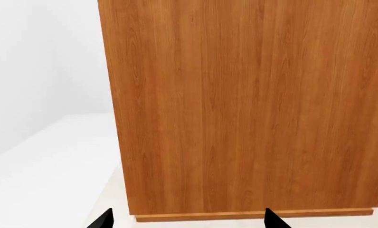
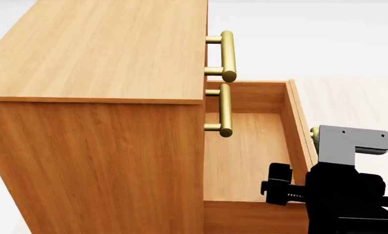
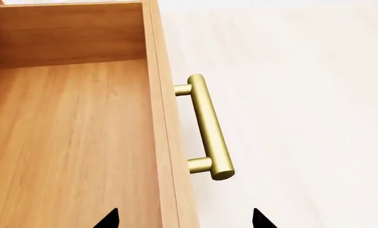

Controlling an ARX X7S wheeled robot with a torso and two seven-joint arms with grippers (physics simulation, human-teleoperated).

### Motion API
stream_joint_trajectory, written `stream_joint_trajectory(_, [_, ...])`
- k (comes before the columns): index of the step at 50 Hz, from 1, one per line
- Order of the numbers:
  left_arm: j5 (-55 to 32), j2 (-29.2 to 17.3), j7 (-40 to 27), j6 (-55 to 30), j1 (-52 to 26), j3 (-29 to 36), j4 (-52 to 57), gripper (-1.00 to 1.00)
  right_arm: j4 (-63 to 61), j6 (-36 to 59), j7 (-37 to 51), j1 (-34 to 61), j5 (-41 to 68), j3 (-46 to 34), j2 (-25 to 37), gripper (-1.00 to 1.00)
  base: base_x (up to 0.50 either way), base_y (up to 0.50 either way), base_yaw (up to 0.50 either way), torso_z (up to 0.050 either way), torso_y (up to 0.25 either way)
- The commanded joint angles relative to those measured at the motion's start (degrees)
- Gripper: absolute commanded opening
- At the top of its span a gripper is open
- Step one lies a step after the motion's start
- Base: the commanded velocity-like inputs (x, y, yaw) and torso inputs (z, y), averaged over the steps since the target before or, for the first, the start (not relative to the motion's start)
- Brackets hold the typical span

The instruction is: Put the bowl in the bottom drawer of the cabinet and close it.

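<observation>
While the bottom drawer (image 2: 249, 146) stands pulled out from the cabinet (image 2: 96, 97), its wooden floor lies bare wherever the head view and the right wrist view can see it, and the bowl shows in none of the three pictures. From the head view, the near corner of the drawer is covered by the right arm's black and grey links (image 2: 343, 185), and the drawer's own handle is mostly hidden behind that arm. Two brass bar handles (image 2: 228, 56) of the upper drawers jut out above the open box. In the right wrist view the drawer's front panel runs up the picture with its brass handle (image 3: 207, 126) on the outer side, over pale floor (image 3: 303, 95). Of the right gripper (image 3: 184, 219) only two black fingertips (image 3: 109, 219) show at the picture's edge, spread apart and straddling the front panel, holding nothing. The left wrist view is filled by a plain wood-grain side of the cabinet, with a white wall (image 1: 43, 61) beside it. The left gripper (image 1: 187, 219) likewise shows only two dark tips, set wide apart with nothing between them.
</observation>
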Motion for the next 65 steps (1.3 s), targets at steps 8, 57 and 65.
stream_joint_trajectory(8, [-0.2, -0.4, -0.4, -0.3, 0.0, 0.2, 0.4, 1.00, 3.3, -3.4, 1.4, -0.7, -3.4, -0.2, 1.6, 1.00, 0.00, 0.00, 0.00, 0.000, 0.000])
stream_joint_trajectory(57, [-0.4, -1.0, -1.4, -0.1, -0.2, 1.0, 0.4, 1.00, 8.7, -8.0, 2.3, -0.4, -5.3, -0.7, 3.6, 1.00, 0.00, 0.00, 0.00, 0.000, 0.000])
stream_joint_trajectory(65, [-0.5, -1.1, -1.5, 0.0, -0.3, 1.2, 0.2, 1.00, 5.6, -10.2, 0.6, -1.7, -4.0, 0.2, 4.0, 1.00, 0.00, 0.00, 0.00, -0.001, 0.000])
